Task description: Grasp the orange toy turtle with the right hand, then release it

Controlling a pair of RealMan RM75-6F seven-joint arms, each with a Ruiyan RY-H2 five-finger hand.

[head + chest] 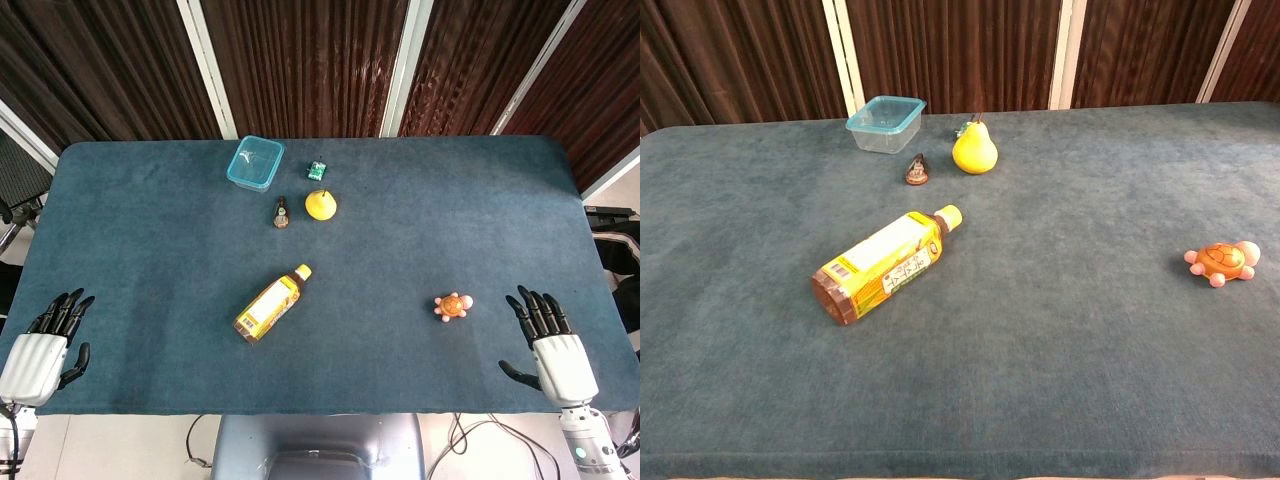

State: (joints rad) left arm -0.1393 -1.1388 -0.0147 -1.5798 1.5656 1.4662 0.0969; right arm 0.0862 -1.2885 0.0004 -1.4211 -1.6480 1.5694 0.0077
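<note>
Task not started, by look of it. Turtle (453, 305) sits free on counter (400, 240), near right edge, nothing touching it. Right hand (548, 340) just beside it at counter edge, fingers (530, 308) spread, empty. Left hand (50, 340) far off, also spread. Reach, grasp, release all remain.

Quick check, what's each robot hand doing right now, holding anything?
Left robot hand: open, fingers apart, holding nothing.
Right robot hand: open, holding nothing; apart from the orange toy turtle.

A lab: blue-clothed table (150, 250), dark curtains (300, 60) behind.
</note>
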